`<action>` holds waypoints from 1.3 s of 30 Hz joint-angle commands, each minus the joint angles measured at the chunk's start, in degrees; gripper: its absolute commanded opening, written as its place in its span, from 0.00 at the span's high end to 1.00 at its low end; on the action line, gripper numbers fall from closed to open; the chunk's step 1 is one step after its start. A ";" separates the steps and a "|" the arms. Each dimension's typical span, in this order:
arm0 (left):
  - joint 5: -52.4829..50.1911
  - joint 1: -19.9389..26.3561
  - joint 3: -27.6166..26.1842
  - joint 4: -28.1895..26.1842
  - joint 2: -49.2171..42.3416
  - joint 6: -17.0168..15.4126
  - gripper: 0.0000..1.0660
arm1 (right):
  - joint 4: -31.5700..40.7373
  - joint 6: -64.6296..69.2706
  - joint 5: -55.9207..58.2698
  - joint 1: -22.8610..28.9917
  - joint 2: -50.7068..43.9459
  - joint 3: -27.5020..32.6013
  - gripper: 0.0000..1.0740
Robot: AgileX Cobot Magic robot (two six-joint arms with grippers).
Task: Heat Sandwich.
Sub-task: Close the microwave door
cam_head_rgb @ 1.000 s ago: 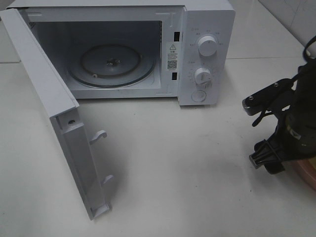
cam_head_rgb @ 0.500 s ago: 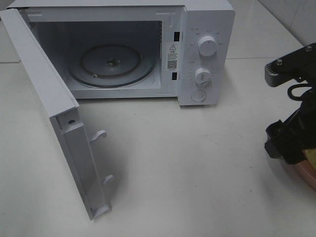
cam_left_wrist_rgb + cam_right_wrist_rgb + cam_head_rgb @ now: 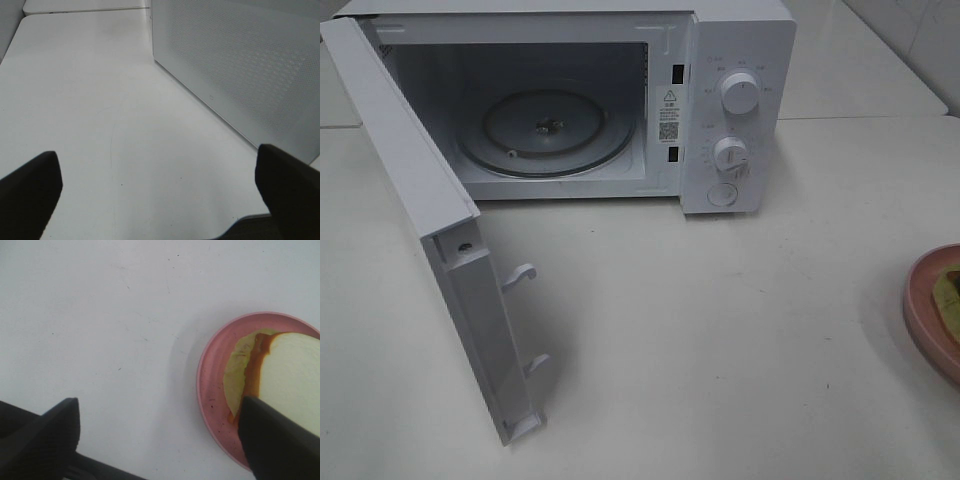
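**Sandwich at table's right edge, oven open**

Sandwich (image 3: 292,375) on pink plate (image 3: 923,300) far right, cut by frame. Wide bare table (image 3: 720,330) btwn plate & microwave (image 3: 620,100) – door (image 3: 440,230) swung out at left. Left gripper (image 3: 160,192) spread wide, empty, beside microwave wall. Right gripper (image 3: 160,435) agape above table, one finger over sandwich, holding nothing.

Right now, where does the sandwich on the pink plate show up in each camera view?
Exterior high: the white-bread sandwich with yellow-green filling is cut off at the right edge, on the round pink plate.
Left wrist: not in it.
Right wrist: sandwich on the plate, beside one finger of the open right tool.
Shared landmark: the white tabletop.
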 commanded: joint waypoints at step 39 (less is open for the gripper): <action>-0.63 -0.06 -0.06 -0.11 -0.29 -0.34 0.08 | 3.38 -0.86 12.15 -18.28 -41.83 3.61 0.29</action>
